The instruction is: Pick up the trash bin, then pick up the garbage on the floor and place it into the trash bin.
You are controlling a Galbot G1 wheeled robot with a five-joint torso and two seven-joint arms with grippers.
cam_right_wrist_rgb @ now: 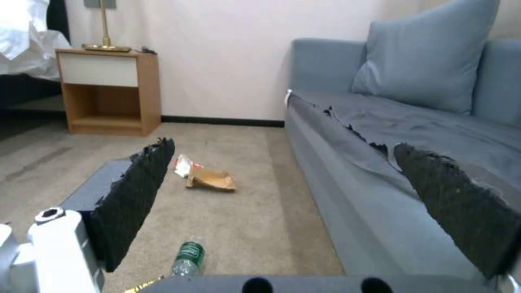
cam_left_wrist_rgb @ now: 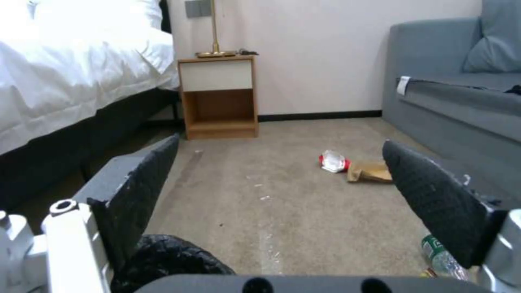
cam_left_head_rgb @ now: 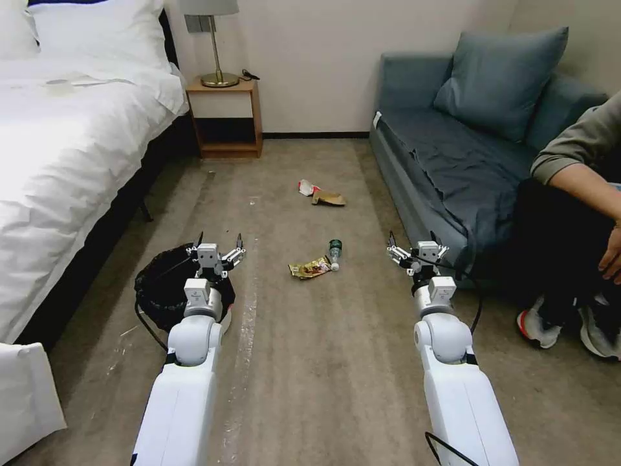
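While both arms reach forward over the carpeted floor (cam_left_head_rgb: 310, 362), nothing has been lifted yet. The left pincer (cam_left_head_rgb: 217, 249) hovers with its fingers spread apart just above the far rim of the trash bin (cam_left_head_rgb: 158, 285), which stands on the floor close to the bed (cam_left_head_rgb: 71, 162) at the left side of the room; that position looks like a line-up for taking the bin by its black-bagged rim, since the task starts with the bin. The right pincer (cam_left_head_rgb: 417, 249) also has its fingers wide apart and holds nothing, hanging near the front edge of the sofa (cam_left_head_rgb: 453, 168), apparently kept free for the litter afterwards.

Four pieces of garbage lie on the floor between the arms and beyond them. A plastic bottle (cam_left_head_rgb: 335, 252) with a green label lies touching a gold foil wrapper (cam_left_head_rgb: 309, 268); these two are the nearer pair, roughly midway between the pincers. Farther toward the back wall, a red-and-white wrapper (cam_left_head_rgb: 308, 188) sits just beside a tan paper scrap (cam_left_head_rgb: 328, 199).

There is one bin, one bed, one sofa, and one nightstand (cam_left_head_rgb: 226, 116) in the far corner between bed and wall.
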